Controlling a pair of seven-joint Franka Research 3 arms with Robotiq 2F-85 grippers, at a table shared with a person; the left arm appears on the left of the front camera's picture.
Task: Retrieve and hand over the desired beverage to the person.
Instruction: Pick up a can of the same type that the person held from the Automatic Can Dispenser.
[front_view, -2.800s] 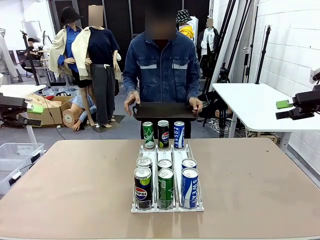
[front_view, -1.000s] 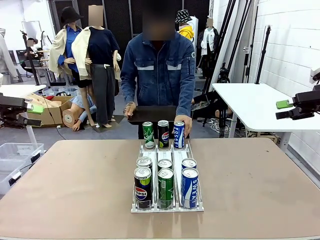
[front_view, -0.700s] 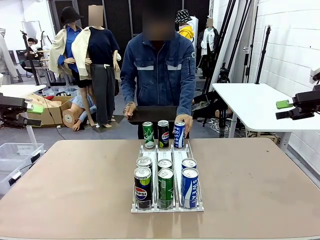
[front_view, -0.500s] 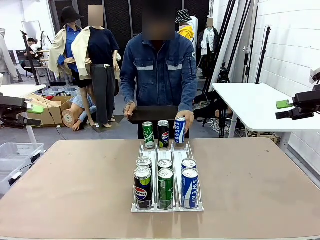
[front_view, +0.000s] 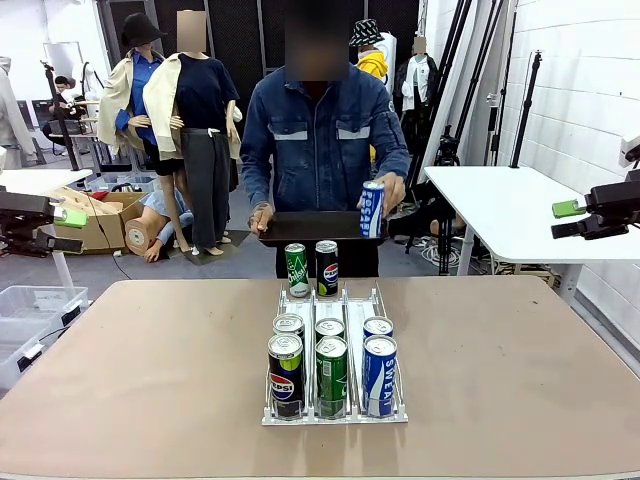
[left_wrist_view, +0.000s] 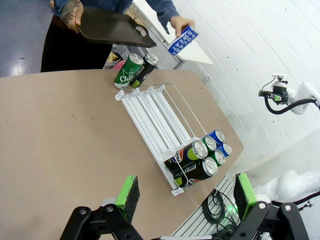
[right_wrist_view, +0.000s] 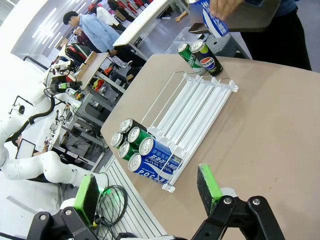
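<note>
cut off by the top edge in the right wrist view: person's hand (right_wrist_view: 223, 6), blue can (right_wrist_view: 216, 21) and tray (right_wrist_view: 252, 19). half hidden behind the front cans (front_view: 331, 375) in the front view: middle cans (front_view: 329, 328), labels unreadable.

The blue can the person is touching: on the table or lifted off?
Lifted off: the person's hand holds the blue can beside the black tray, clear of the table.
</note>
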